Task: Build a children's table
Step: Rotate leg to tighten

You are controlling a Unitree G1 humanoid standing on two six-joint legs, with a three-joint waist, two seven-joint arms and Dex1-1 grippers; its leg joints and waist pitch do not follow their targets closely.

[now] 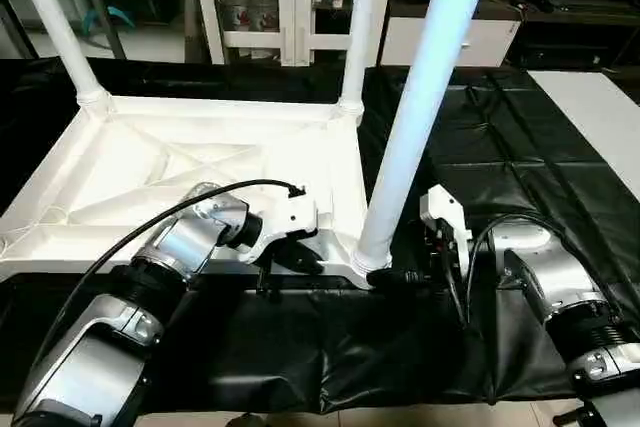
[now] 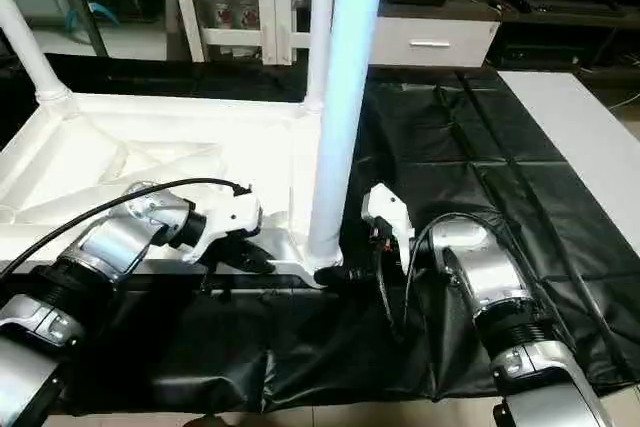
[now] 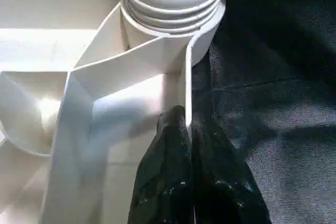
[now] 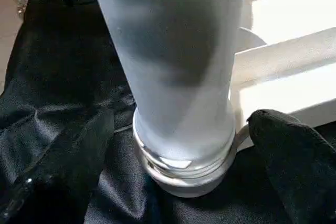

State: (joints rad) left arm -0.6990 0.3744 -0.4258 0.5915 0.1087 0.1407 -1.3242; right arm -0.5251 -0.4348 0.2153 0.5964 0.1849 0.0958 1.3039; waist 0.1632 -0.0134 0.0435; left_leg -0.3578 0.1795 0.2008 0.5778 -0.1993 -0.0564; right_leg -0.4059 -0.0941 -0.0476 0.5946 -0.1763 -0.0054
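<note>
Three long white tapered plastic legs (image 1: 425,97) stand upright in corner sockets of the white square plastic tabletop (image 1: 120,162), which lies ribbed side up on the black-draped desk (image 1: 500,147), as the head views show. The nearest leg rises from the near corner socket, between the two arms. The left hand (image 1: 290,259) lies at the tabletop's near edge just beside that socket; the right hand (image 2: 350,273) sits low at the leg's foot on its other side. By my judgement the hollow plastic is light and stiff but smooth, so a leg would slip in a loose grip; low on the tube, close to the socket, is the safest place to take hold, since the tall leg would lever if held high.

From the left wrist, the left hand's black fingers (image 3: 178,177) are clenched together, pinching the tabletop's thin edge wall between them, with the ridged socket collar (image 3: 173,3) just ahead.

From the right wrist, the right hand is spread wide, released; its fingers (image 4: 294,150) stand either side of the leg's base and neither presses on it. The leg seems seated, its collar resting in the socket.
</note>
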